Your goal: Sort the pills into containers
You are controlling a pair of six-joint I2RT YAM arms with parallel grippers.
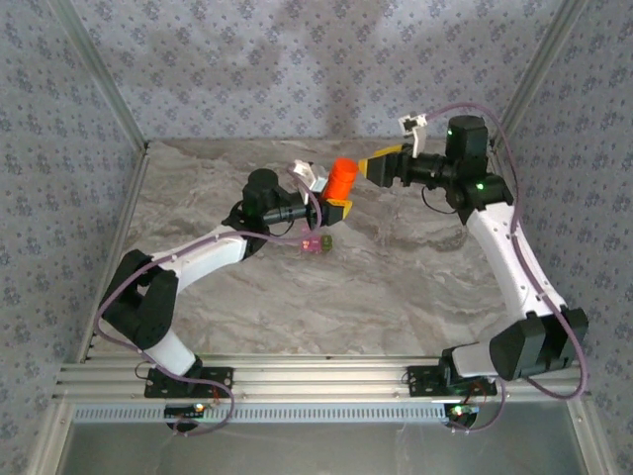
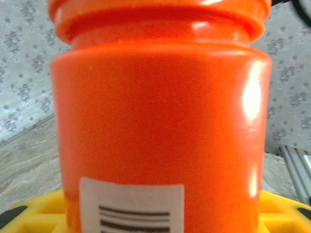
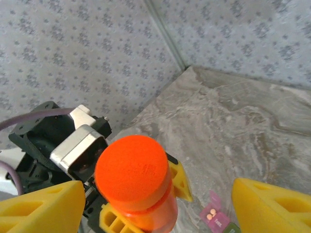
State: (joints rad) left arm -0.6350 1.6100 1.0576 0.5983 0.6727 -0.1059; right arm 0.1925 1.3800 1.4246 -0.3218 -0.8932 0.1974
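The orange bottle [image 1: 342, 178] with its round orange cap [image 3: 132, 167] stands upright off the table, and my left gripper [image 1: 339, 205] is shut on its lower body. Up close, the bottle [image 2: 160, 111] shows a barcode label, with yellow fingers [image 2: 284, 209] at its sides. My right gripper [image 1: 379, 165] hangs open just right of the cap; its yellow fingers [image 3: 41, 208] spread wide either side of the bottle without touching it. The containers [image 1: 317, 242], a small pink and green pair, lie on the table below. The pink compartment [image 3: 214, 217] is open with two pale pills inside.
The marble tabletop [image 1: 396, 267] is bounded by patterned walls and metal corner posts [image 1: 99, 79]. An aluminium rail [image 1: 316, 376] runs along the near edge by the arm bases. Open table lies right of and in front of the containers.
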